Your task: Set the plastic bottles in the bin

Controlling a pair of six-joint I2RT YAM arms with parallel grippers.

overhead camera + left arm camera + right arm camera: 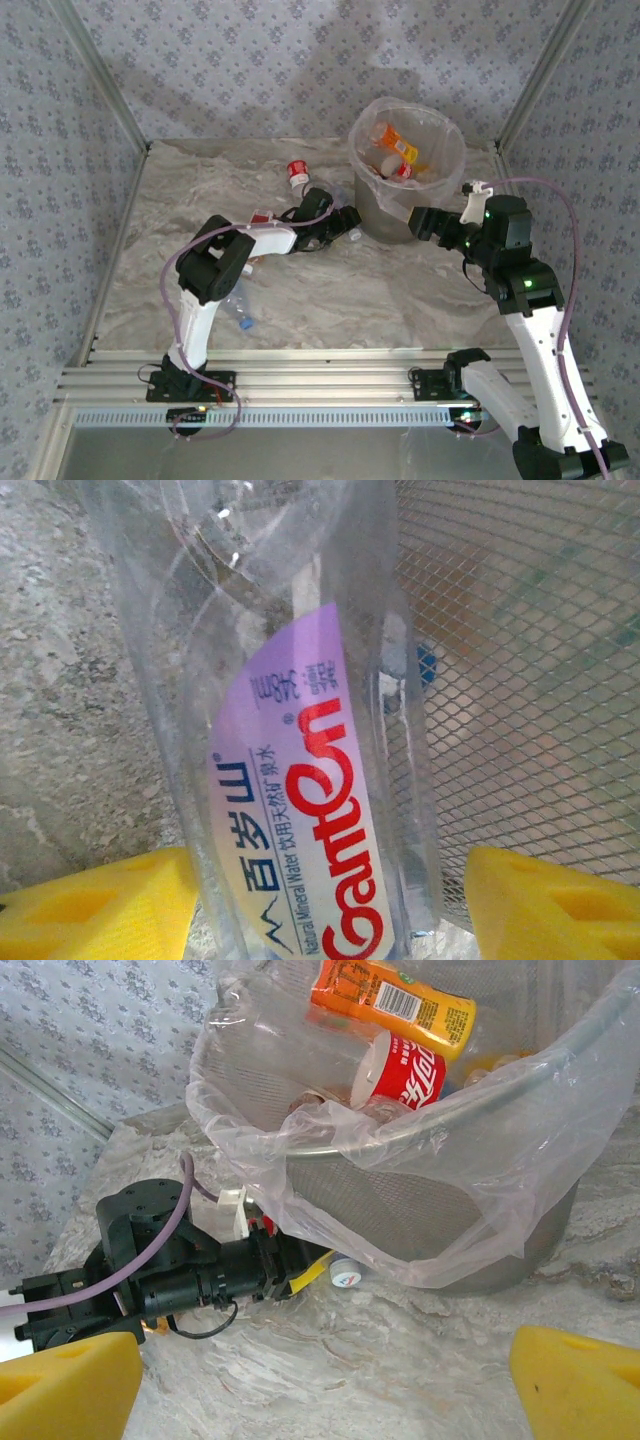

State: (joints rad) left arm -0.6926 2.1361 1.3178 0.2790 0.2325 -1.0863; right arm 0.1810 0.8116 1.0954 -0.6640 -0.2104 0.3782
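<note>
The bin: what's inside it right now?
Inside the bin, an orange-labelled bottle lies on top, with a red-labelled bottle just below it. Whatever lies deeper is covered by these and by the bag.

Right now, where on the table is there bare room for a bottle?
Free: the table between left arm and right arm, in front of the bin, and its far-left corner. Crowded: bin's left base, around the left end effector and red-capped bottle.
</note>
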